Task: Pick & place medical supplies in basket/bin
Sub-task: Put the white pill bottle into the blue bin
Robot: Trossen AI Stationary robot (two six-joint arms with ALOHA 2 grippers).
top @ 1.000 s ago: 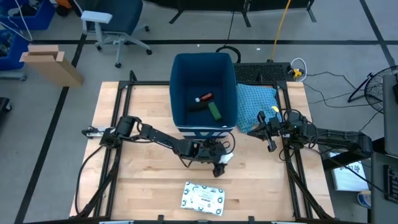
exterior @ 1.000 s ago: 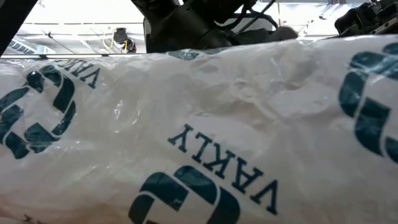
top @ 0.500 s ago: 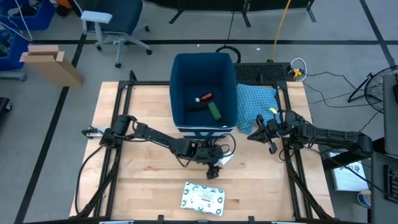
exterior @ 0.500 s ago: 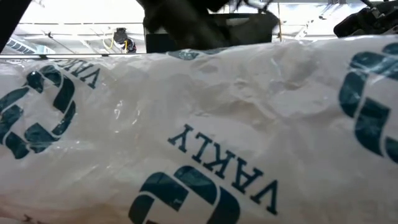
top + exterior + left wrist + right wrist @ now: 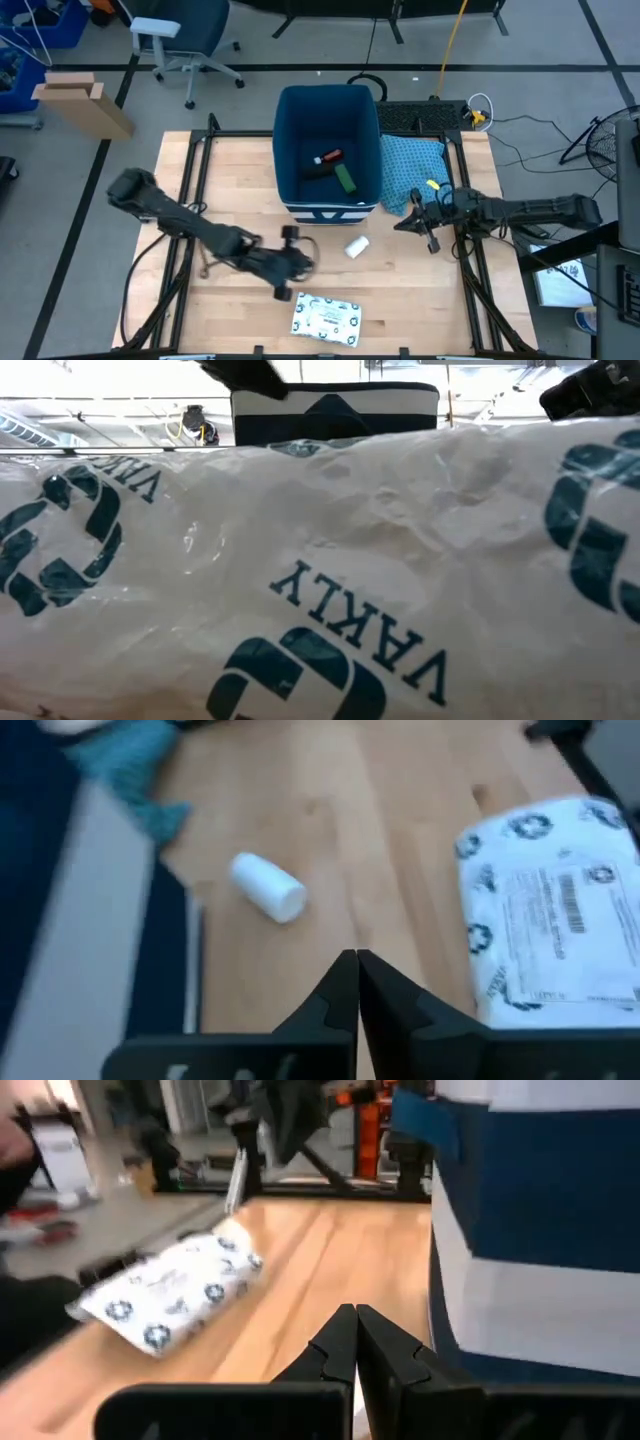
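Observation:
A flat white packet with green print lies near the table's front edge and fills the low view. A small white bottle lies on its side on the wood in front of the dark blue bin. A small red item and a dark green box lie on the bin's floor. My left gripper is shut and holds nothing, just left of the packet and away from the bottle. My right gripper is shut and holds nothing, to the right of the bin.
A light blue patterned cloth lies to the right of the bin, close to my right gripper. Black frame rails run along the table's left and right sides. Bare wood shows between the bin's front and the packet.
My left gripper has swung away from the spot in front of the bin toward the table's left and near edge, ending beside the packet. The white bottle stays lying on the wood where the gripper was. The right arm has shifted only slightly.

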